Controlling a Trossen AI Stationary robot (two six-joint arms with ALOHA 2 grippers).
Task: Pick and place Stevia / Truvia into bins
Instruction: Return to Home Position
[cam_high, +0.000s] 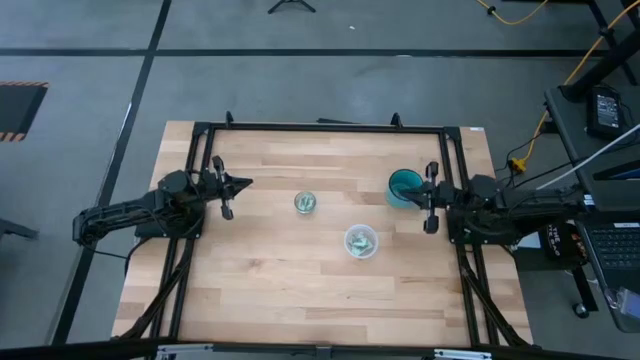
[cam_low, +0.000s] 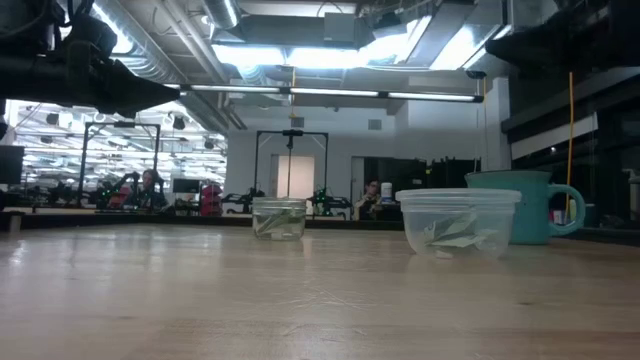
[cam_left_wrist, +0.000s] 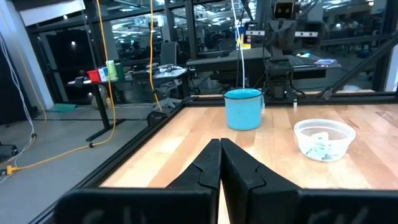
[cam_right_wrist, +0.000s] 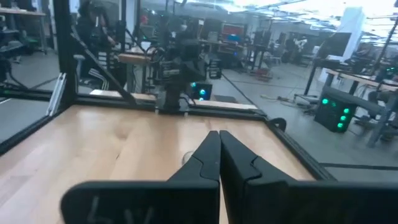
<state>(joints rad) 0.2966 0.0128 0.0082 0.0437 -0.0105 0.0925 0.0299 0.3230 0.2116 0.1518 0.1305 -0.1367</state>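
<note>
Green-and-white Stevia packets lie inside both bins. Some are in the wider clear plastic cup (cam_high: 361, 241) (cam_low: 458, 222) (cam_left_wrist: 323, 138), others in the small glass jar (cam_high: 306, 203) (cam_low: 279, 218). Both bins stand on the table, and I see no loose packet on the wood. My left gripper (cam_high: 247, 184) (cam_left_wrist: 220, 144) hovers shut at the table's left, pointing toward the jar. My right gripper (cam_high: 410, 196) (cam_right_wrist: 219, 135) hovers shut at the table's right, beside and over the teal mug. Neither holds anything.
A teal mug (cam_high: 403, 186) (cam_low: 520, 205) (cam_left_wrist: 244, 109) stands on the table's right, under the right gripper's tips. A black frame (cam_high: 320, 127) runs round the wooden table. Bare wood lies in front of the bins toward the near edge.
</note>
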